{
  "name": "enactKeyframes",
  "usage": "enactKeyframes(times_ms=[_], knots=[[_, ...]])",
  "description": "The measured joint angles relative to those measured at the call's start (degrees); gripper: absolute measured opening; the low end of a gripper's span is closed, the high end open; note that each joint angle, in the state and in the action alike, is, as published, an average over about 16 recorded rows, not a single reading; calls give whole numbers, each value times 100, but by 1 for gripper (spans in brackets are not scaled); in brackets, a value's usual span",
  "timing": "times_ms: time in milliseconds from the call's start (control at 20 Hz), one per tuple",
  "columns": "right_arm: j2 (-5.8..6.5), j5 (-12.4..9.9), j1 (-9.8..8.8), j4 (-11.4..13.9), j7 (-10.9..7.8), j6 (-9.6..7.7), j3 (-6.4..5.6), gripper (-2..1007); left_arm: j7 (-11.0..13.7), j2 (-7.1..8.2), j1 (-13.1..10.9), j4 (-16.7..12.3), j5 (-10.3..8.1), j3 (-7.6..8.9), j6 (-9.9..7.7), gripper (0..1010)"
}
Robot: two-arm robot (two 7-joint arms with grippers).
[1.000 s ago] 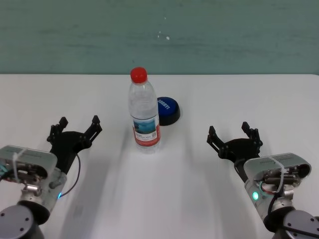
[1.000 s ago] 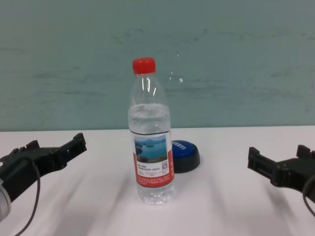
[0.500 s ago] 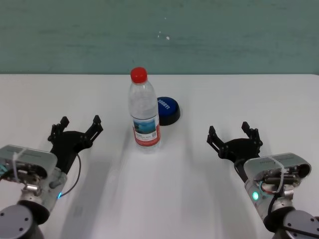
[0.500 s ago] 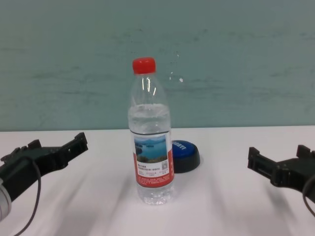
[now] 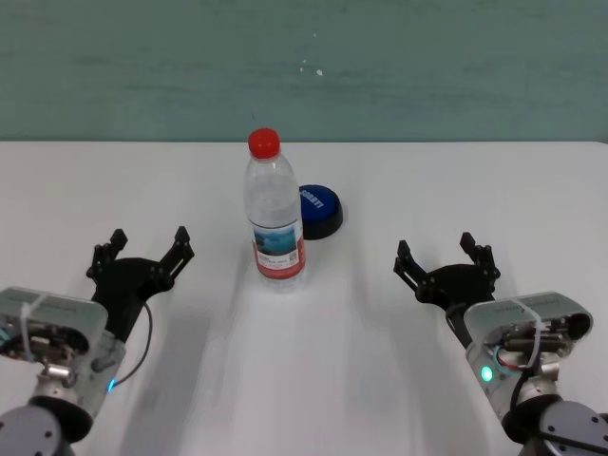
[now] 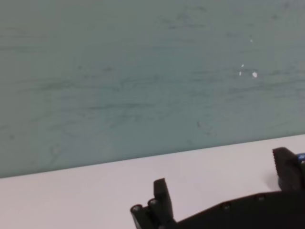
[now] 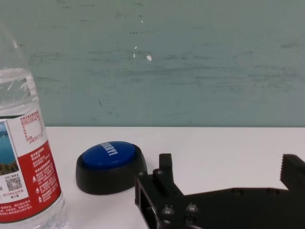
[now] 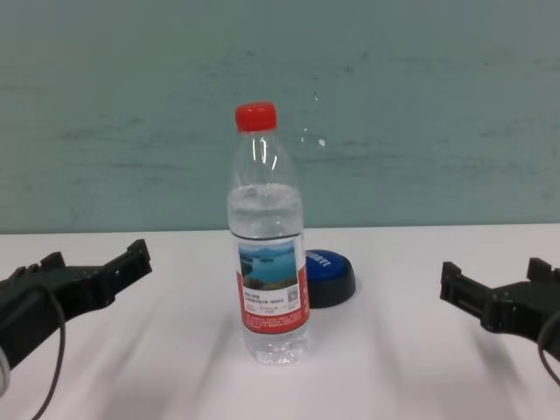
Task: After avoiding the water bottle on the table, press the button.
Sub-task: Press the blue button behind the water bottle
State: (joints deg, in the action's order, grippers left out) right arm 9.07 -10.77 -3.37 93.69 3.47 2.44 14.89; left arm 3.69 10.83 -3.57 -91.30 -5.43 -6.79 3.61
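The water bottle [image 5: 275,214] stands upright near the middle of the white table [image 5: 313,370], with a red cap and a lake-picture label; it also shows in the chest view [image 8: 269,254] and the right wrist view [image 7: 26,157]. The blue button [image 5: 319,211] on its black base sits just behind and to the right of the bottle, partly hidden by it in the chest view [image 8: 331,277]. My left gripper [image 5: 149,242] is open and empty, left of the bottle. My right gripper [image 5: 445,252] is open and empty, to the right, with the button [image 7: 108,164] ahead of it and the bottle beside that.
A teal wall [image 5: 304,66] rises behind the table's far edge. The table has bare surface between both grippers and the bottle, and in front of the bottle.
My left gripper has drawn back slightly toward me. The right gripper, the bottle and the button have not moved.
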Motion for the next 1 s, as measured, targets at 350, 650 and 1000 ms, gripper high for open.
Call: enactKeyframes(times_ms=[350,650,1000], knots=[[0,0,0,0,0,0,0,1003,-38,-115,-343,-381,202,88,-94,1004],[0,0,0,0,0,0,0,1003,-13,-204,-576,-622,347,108,-145,1004],[0,0,0,0,0,0,0,1003,86,-294,-737,-731,460,89,-169,1004]])
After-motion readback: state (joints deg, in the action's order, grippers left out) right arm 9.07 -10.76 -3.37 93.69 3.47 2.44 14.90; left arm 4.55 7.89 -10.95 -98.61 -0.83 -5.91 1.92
